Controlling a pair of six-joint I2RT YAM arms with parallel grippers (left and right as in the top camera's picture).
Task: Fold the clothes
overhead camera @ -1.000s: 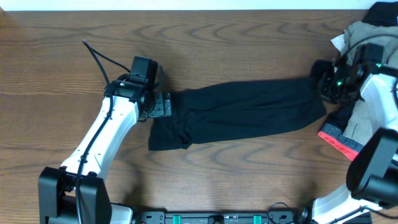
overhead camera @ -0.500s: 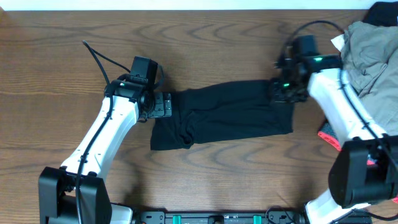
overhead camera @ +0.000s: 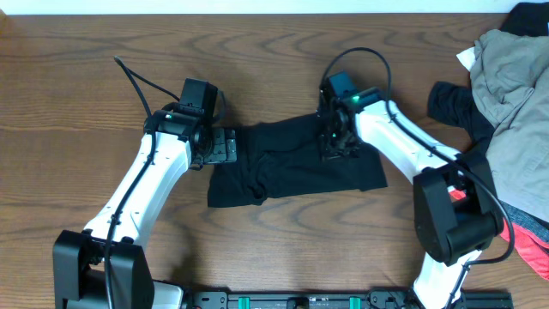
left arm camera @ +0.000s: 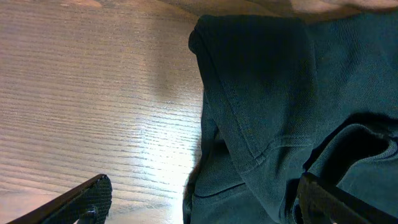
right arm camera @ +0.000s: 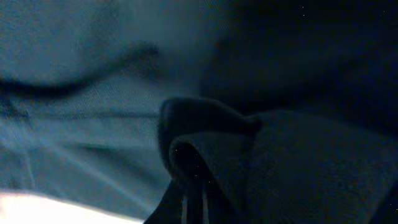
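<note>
The black shirt [overhead camera: 283, 167] lies bunched across the middle of the table, its right part doubled over to the left. My right gripper [overhead camera: 335, 142] is over the shirt's upper right part. In the right wrist view it is shut on a dark fold of the shirt [right arm camera: 205, 155], and fabric fills the frame. My left gripper [overhead camera: 225, 146] rests at the shirt's left edge. In the left wrist view its fingers [left arm camera: 205, 199] stand wide apart and open, with the hemmed shirt edge [left arm camera: 261, 124] lying between them on the wood. No chest logo shows.
A clothes pile sits at the right edge: a khaki-grey garment [overhead camera: 515, 94], a black piece [overhead camera: 450, 101] beside it, a coral-pink piece [overhead camera: 515, 232] lower down, and another black item [overhead camera: 532, 13] in the far corner. A black cable [overhead camera: 137, 81] trails from the left arm.
My right gripper has moved left from the table's right side, carrying the shirt's right end over the shirt, so the shirt now spans less width. The left arm has not moved.
</note>
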